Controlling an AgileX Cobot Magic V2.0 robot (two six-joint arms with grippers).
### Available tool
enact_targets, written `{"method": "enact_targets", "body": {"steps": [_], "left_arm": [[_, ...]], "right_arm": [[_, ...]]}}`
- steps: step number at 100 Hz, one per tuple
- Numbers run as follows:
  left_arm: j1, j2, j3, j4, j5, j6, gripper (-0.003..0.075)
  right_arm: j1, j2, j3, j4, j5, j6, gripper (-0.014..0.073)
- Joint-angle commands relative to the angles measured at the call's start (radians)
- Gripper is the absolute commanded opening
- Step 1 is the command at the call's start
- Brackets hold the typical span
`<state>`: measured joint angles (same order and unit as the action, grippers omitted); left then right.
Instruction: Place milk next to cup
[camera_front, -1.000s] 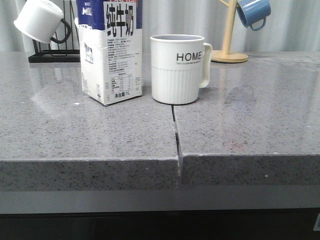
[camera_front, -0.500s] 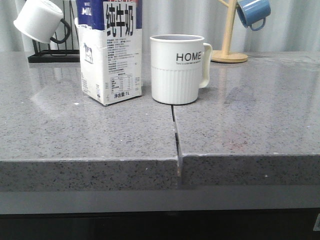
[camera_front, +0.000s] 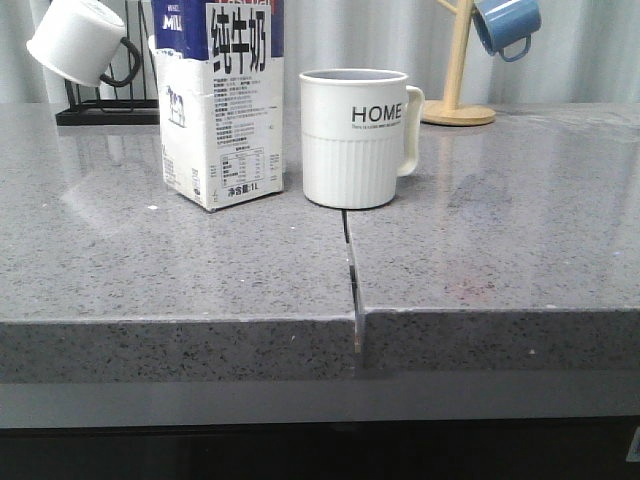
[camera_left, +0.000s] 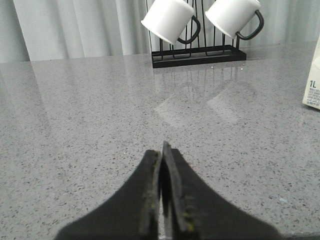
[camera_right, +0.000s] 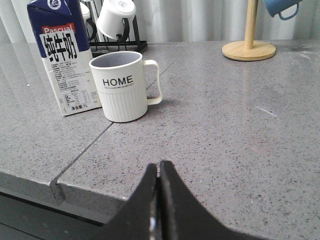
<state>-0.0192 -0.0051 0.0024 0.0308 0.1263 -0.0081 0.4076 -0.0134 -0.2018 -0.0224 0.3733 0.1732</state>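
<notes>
The milk carton (camera_front: 222, 105) stands upright on the grey stone counter (camera_front: 500, 230), just left of the "HOME" mug (camera_front: 355, 138) with a narrow gap between them, the mug's handle turned away from it. Both arms hang back near the counter's front edge: left gripper (camera_left: 162, 197) and right gripper (camera_right: 159, 200) each pressed closed, holding nothing.

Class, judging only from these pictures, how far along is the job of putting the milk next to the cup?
Done, it seems: the milk stands upright beside the cup, a narrow gap between them. In hand: nothing; the left end effector and right end effector are both shut, empty, and clear of both items. Left: apparently nothing.
</notes>
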Motion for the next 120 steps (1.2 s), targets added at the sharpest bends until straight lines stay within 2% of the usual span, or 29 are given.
{"method": "enact_targets", "body": {"steps": [1,48,61,77,86,96,120], "left_arm": [[-0.006,-0.032,0.040,0.001,-0.085,-0.003,-0.0021],[-0.006,-0.032,0.040,0.001,-0.085,-0.003,-0.0021],[-0.006,-0.032,0.040,0.001,-0.085,-0.003,-0.0021],[-0.006,-0.032,0.040,0.001,-0.085,-0.003,-0.0021],[-0.006,-0.032,0.040,0.001,-0.085,-0.003,-0.0021],[-0.006,-0.032,0.040,0.001,-0.085,-0.003,-0.0021],[-0.006,-0.032,0.040,0.001,-0.085,-0.003,-0.0021]], "right_arm": [[-0.002,-0.010,-0.025,0.000,-0.077,-0.007,-0.0060],[-0.013,-0.010,-0.015,-0.002,-0.100,-0.008,-0.0060],[-0.125,-0.010,0.056,-0.002,-0.183,-0.008,-0.0060],[-0.299,-0.010,0.215,0.006,-0.387,-0.007,-0.0060],[-0.362,-0.012,0.212,0.005,-0.354,-0.014,-0.0060],[-0.396,-0.017,0.212,0.005,-0.346,-0.022,-0.0060],[-0.395,-0.017,0.212,0.005,-0.346,-0.024,-0.0060]]}}
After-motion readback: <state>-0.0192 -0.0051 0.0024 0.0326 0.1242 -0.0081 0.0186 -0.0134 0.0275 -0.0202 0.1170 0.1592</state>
